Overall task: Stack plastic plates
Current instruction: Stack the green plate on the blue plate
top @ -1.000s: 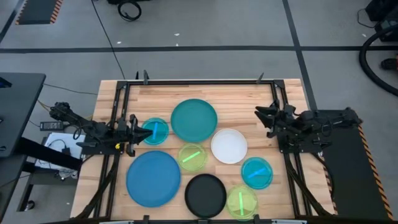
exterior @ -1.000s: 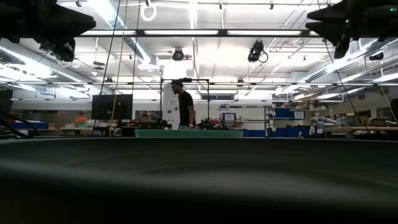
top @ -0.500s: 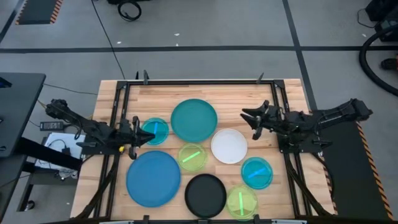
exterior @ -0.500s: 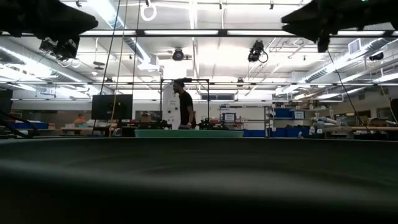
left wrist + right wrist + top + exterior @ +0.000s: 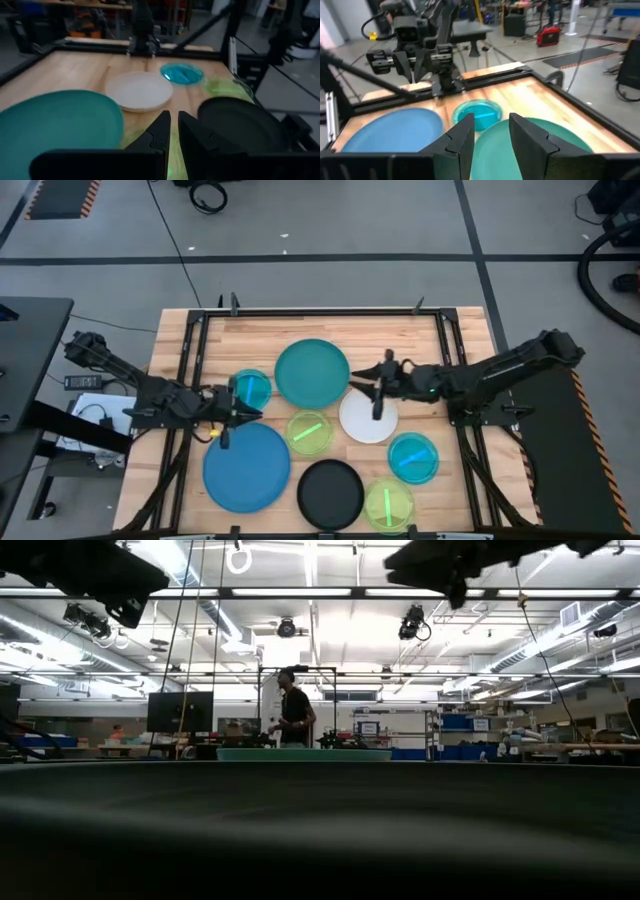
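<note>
Stacking has not begun: all eight plates lie flat and separate on the table (image 5: 460,330), so the risks sit in the first pickups.

The blue plate (image 5: 246,465) lies near the left part of the front edge, the teal plate (image 5: 312,373) toward the middle of the back edge. Both are wide and lie flush on the wood, so I judge that fingers coming straight down would skid them rather than catch a rim, and a sliding large plate would push its small neighbours out of place.

The white plate (image 5: 368,416) sits at the table's centre-right, the black plate (image 5: 330,493) at the front edge. The right gripper (image 5: 378,388) hovers over the gap between teal and white, fingers parted and empty. Descending there, it could straddle both rims and lift neither cleanly.

One cyan plate (image 5: 250,390) lies toward the left edge, the other cyan plate (image 5: 413,457) toward the right edge. One lime-green plate (image 5: 308,432) sits mid-table, the other lime-green plate (image 5: 388,504) at the front edge. The left gripper (image 5: 232,420) hangs between the left cyan plate and the blue one, fingers nearly together with nothing between them. So narrow a gap would likely land on top of a rim instead of around it, and these light plates could flip or scoot off.
</note>
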`<act>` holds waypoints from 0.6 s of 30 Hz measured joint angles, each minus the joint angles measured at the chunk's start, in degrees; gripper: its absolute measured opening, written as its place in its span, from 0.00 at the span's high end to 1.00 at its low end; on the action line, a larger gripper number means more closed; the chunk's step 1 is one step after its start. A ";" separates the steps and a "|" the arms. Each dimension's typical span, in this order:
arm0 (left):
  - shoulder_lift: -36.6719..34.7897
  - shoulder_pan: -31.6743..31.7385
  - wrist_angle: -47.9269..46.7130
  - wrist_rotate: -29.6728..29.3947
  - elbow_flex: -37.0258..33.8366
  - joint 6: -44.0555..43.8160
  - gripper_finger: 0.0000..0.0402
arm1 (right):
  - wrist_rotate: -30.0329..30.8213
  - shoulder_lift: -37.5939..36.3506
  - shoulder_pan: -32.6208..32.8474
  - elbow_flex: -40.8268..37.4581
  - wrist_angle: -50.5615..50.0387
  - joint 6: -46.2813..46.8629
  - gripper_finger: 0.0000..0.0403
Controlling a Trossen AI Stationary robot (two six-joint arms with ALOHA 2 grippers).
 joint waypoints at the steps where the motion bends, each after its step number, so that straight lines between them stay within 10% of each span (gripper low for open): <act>1: 0.62 0.00 -0.03 0.47 0.02 0.02 0.89 | -0.59 1.61 0.04 1.20 -0.16 -0.12 0.67; 18: 6.17 0.00 -1.75 5.09 0.03 -3.97 0.89 | -8.01 25.54 0.98 27.02 -21.43 0.71 0.67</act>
